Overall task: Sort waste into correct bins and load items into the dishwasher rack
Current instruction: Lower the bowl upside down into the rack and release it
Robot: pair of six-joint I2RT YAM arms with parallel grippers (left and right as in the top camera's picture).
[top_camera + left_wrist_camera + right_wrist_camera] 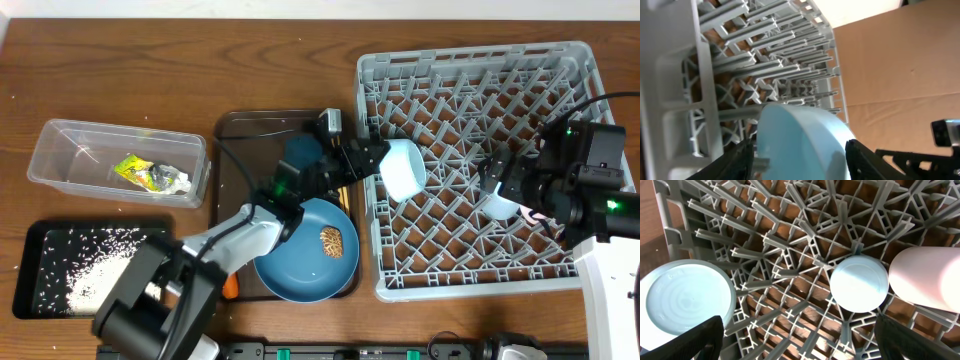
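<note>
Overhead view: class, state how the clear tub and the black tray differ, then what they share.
The clear tub is see-through and deeper; the black tray is opaque and shallow. The tub holds a yellow-green wrapper; the tray holds white rice grains. Both are rectangular bins on the wooden table.

Nothing legible shows; any print on the yellow-green wrapper (140,172) is too small to read.

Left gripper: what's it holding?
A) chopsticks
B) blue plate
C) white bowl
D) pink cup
C: the left gripper has a finger on each side of the white bowl, at the left side of the dishwasher rack.
</note>
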